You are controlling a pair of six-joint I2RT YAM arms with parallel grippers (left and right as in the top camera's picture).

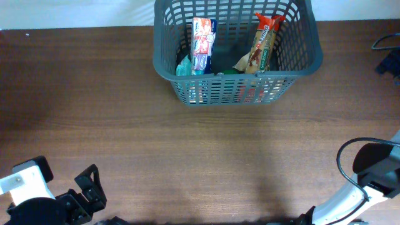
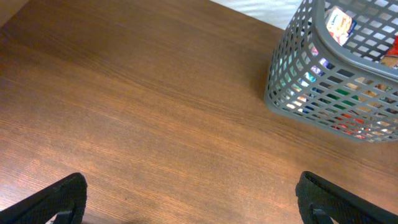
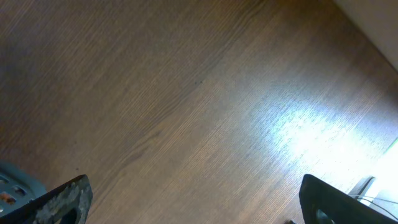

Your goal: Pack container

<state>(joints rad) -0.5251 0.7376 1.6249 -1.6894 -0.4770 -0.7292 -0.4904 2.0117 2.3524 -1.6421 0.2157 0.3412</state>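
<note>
Looking down from overhead, the container (image 1: pixel 237 69) stands at the far middle of the tabletop (image 1: pixel 187 144), close to the far edge. Inside it a white, red and blue packet (image 1: pixel 203 44) stands on the left. An orange-and-brown snack bar (image 1: pixel 262 47) leans towards the right wall, and something teal (image 1: pixel 184 65) lies low in the near left corner. No loose goods show on the wood, so the packing looks finished or very nearly so, with perhaps only a retreat left. The left gripper (image 1: pixel 90 187) sits at the near left corner and the right arm (image 1: pixel 369 181) at the near right, both well apart from the container. The right arm's fingers are hidden in this view. A dark cable (image 1: pixel 384 42) pokes in at the far right edge, the only snag near a sweep on that side.

From the left wrist, the left gripper (image 2: pixel 193 202) has its jaws spread fully apart with only bare wood between them. The container's slotted corner (image 2: pixel 292 93) rises at upper right, with open room all the way to it.

From the right wrist, the right gripper (image 3: pixel 196 202) is likewise wide open and holds nothing. The tabletop's edge runs across the upper right corner, so the free room lies to the left.
</note>
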